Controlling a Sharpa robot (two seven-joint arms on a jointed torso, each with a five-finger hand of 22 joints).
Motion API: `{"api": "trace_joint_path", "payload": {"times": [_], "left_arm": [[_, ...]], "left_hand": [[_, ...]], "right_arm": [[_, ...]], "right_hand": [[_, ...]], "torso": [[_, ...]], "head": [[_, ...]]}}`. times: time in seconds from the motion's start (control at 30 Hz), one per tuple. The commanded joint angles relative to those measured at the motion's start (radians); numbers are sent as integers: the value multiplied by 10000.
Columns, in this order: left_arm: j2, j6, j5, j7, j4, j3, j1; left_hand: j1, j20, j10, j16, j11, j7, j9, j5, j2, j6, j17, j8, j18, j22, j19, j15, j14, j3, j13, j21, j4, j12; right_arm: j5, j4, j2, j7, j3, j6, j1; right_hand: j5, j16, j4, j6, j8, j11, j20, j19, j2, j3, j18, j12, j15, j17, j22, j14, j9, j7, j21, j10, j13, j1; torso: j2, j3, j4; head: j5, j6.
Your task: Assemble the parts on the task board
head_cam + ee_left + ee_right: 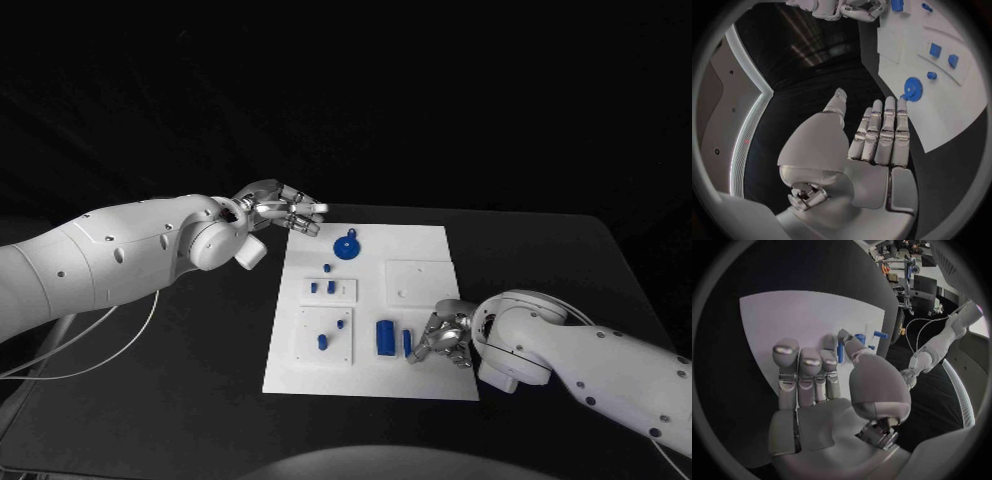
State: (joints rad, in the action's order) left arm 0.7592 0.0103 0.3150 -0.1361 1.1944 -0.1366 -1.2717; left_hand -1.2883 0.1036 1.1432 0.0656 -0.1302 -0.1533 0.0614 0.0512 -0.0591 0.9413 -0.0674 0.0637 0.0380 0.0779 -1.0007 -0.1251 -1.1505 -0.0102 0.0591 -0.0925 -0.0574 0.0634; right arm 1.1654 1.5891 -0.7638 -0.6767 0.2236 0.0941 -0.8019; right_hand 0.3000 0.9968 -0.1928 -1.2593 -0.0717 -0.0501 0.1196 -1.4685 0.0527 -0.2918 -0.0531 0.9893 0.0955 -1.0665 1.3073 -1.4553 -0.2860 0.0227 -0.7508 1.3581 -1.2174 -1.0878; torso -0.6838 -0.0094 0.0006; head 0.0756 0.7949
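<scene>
While unlabelled, task board [418,245], blue gear [348,246], left hand [284,210] open-fingered

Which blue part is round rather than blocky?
The gear-like disc at the board's far end, nearest the left robot hand. The other blue parts are small pegs or upright blocks.

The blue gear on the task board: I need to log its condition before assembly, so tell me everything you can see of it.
The blue gear is a round, toothed disc with a small tab or stem on its far side, plastic by the look of it. It lies flat on the white task board, near the far end, apart from the other blue parts. The left hand hovers just beside the board's far corner, fingers spread, not touching it. In the left wrist view the teeth show plainly.
</scene>
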Motion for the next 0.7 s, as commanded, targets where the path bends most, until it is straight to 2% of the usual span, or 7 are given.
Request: {"api": "trace_joint_path", "payload": {"times": [0.03, 0.27, 0.37, 0.4, 0.47, 0.57, 0.7], "left_arm": [[-26, -170, 18, -8, 6, 2, -6], [-26, -218, 17, -1, 3, -4, -6], [-17, -260, -38, 0, 6, -6, -6], [-14, -264, -47, 1, 7, -7, -6], [-5, -276, -77, 4, 6, -8, -6], [2, -276, -116, 8, 2, -9, -6], [8, -268, -148, 12, -15, -10, -6]], "left_hand": [[-32, 52, -67, -34, 5, -21, -4, -32, 75, 81, 5, -17, -75, 9, 15, -2, 76, -6, 5, 50, 27, -32], [-34, 54, -61, -32, 4, -20, -3, -32, 129, 101, 3, -15, -72, 10, 23, -2, 72, -24, 5, 43, 77, -32], [34, 56, -77, -31, -4, -24, -3, -28, 45, 96, 0, -16, -71, 11, 24, 0, 55, -72, 6, 39, 58, -31], [34, 56, -77, -31, -4, -24, -3, -28, 45, 96, 0, -16, -71, 11, 24, 0, 55, -72, 6, 39, 58, -31], [34, 56, -77, -31, -4, -24, -3, -28, 45, 96, 0, -16, -71, 11, 24, 0, 55, -72, 6, 39, 58, -31], [43, 59, -78, -32, -5, -24, -3, -26, 18, 103, -2, -14, -66, 11, 28, -1, 51, -38, 6, 34, 25, -31], [43, 59, -78, -32, -5, -24, -3, -26, 18, 103, -2, -14, -66, 11, 28, -1, 51, -38, 6, 34, 25, -31]], "right_arm": [[225, -202, -9, -538, -87, 317, 98], [-88, -285, -36, -508, -92, 311, 98], [-414, -282, -94, -460, -93, 275, 97], [-477, -273, -109, -440, -93, 260, 97], [-699, -219, -172, -334, -92, 184, 96], [-908, -113, -269, -184, -90, 114, 92], [-1075, 53, -424, -2, -65, 161, 45]], "right_hand": [[284, -6, -202, 16, 81, -40, 57, -447, -69, 135, 52, 16, 74, 6, 890, -12, 943, 30, 31, -34, -5, -293], [568, -9, -604, -10, 80, -27, 47, -440, -170, 295, 49, 13, 62, 4, 889, -8, 950, 56, 41, -65, -15, -409], [1295, 5, -409, 175, 85, 18, 41, -430, 346, 690, 34, -34, 43, -21, 882, 0, 1008, 115, 63, -155, -10, -92], [1150, 5, -310, 196, 87, 25, 37, -427, 432, 836, 29, -44, 41, -25, 879, 4, 1015, 118, 76, -166, -5, -63], [451, -7, 170, 291, 83, 63, 22, -419, 629, 1569, 8, -69, 21, -36, 872, 17, 1042, 154, 107, -194, 13, -116], [216, -91, 1432, 536, 73, 114, -6, -409, 689, 3050, -57, -159, -12, -31, 855, 41, 1104, 220, 220, -293, 93, -705], [-46, -207, 2066, 630, 81, 155, -23, -398, 788, 3516, -84, -267, -9, -5, 834, 58, 1101, 285, 370, -383, 198, -1031]], "torso": [[-4, 0, 3], [-5, 3, 8], [-2, 3, 9], [-1, 1, 8], [2, 5, 3], [4, 4, -3], [5, 6, -8]], "head": [[0, -5], [-11, -26], [-7, -39], [-12, -43], [-6, -68], [-11, -96], [-22, -156]]}}
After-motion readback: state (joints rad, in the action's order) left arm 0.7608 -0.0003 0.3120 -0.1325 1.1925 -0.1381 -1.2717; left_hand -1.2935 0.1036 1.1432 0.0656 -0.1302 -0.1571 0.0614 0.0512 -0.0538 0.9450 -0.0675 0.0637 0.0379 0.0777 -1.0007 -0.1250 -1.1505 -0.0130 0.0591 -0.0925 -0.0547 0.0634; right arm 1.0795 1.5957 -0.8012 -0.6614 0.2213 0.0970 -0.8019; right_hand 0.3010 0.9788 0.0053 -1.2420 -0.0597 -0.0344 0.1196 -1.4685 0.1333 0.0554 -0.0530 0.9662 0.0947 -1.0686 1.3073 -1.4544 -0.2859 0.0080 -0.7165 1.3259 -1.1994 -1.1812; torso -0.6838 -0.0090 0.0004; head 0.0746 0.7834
